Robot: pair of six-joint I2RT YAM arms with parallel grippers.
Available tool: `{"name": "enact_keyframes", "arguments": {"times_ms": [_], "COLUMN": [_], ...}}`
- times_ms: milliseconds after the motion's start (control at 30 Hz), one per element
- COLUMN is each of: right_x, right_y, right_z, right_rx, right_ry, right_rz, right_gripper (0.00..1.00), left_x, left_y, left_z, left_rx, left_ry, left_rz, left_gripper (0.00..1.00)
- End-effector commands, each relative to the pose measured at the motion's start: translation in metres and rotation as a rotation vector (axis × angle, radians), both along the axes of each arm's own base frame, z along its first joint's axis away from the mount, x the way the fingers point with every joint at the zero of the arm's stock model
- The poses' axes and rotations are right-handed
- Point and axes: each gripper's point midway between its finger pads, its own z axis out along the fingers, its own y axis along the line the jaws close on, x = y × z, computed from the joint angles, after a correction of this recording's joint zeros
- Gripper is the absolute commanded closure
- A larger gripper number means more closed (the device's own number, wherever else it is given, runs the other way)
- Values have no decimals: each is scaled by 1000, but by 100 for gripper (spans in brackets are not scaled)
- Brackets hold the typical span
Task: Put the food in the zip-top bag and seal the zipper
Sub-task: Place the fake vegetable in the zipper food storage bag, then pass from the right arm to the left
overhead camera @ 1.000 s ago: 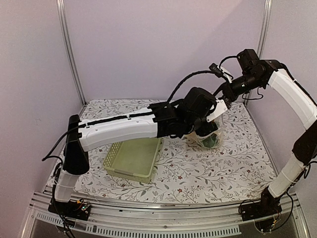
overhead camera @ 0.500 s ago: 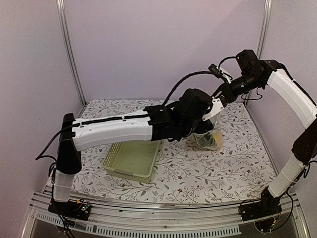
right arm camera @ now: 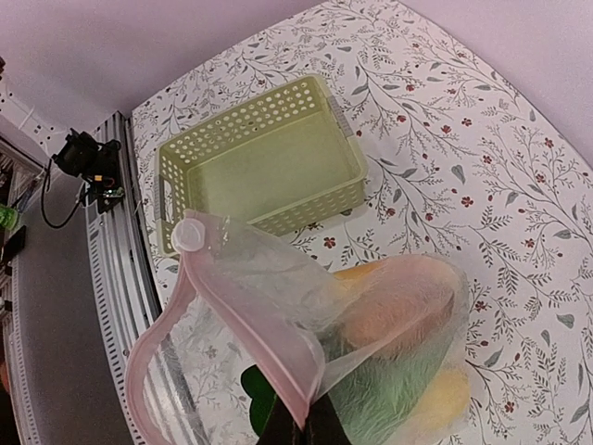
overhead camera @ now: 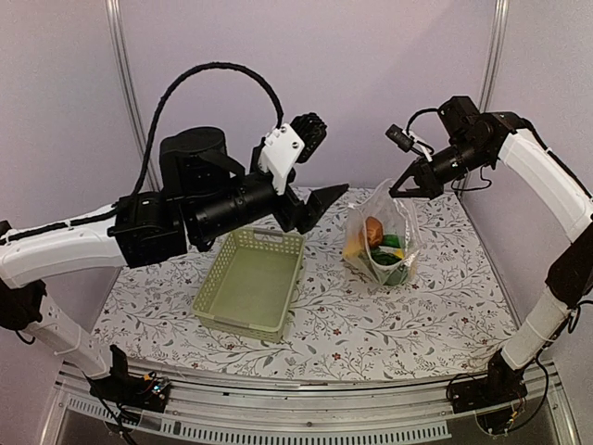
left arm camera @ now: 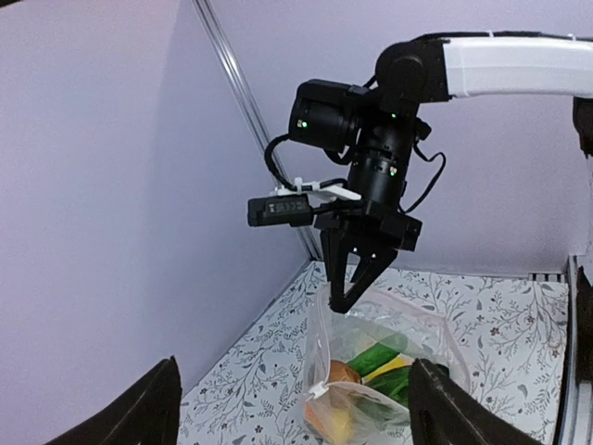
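Right tool [overhead camera: 400, 193] is clamped on the top edge of the zip-top bag [overhead camera: 382, 243], pinching the zipper [right arm camera: 248, 323] at one spot. It comes down onto the mouth from above, fingers pointing down.

The bag is upright with its long axis vertical, mouth up and bottom resting on the bench [overhead camera: 417, 324]. It sits right of centre, toward the rear. The food is inside, low in the bag: orange-yellow piece [overhead camera: 373, 229], green pieces [overhead camera: 394, 269], something yellow [overhead camera: 355, 250]. The plastic blurs the rest, so I can't tell them apart.

In the right wrist view the mouth gapes. The pink strip runs as an open loop away from the pinch point, so it is not sealed.

Left tool [overhead camera: 326, 197] has its fingers spread wide and holds nothing. It is raised off the bench, left of the bag well above mouth height and pointing at it, not touching. Its wrist view has the bag straight ahead, framed between the two fingers.

Basket [overhead camera: 213, 278] lies left of the bag, apart from it, with a strip of bare bench between them. There is open bench in front of the bag. The rear and right bench edges are near it.
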Motion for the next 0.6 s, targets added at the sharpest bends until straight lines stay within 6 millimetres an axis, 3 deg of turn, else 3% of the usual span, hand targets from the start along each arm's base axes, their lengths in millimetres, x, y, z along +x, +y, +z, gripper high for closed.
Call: {"name": "enact_keyframes", "arguments": {"times_ms": [0, 167, 367, 567], "right_x": [-48, -73, -61, -49], "right_y": [14, 21, 20, 28], "right_z": [22, 22, -4, -18], "right_rx": [74, 72, 4, 9], "right_ry": [-27, -51, -27, 18], "right_rz": [191, 302, 296, 307], "right_gripper": [100, 100, 100, 100], "left_x": [1, 1, -6, -10], "left_y": [-6, -7, -20, -30], "left_z": [-81, -122, -158, -169], "left_rx": [136, 198, 236, 157], "left_ry": [119, 179, 239, 236], "left_rz": [-114, -154, -214, -316], "left_gripper": [21, 25, 24, 26]}}
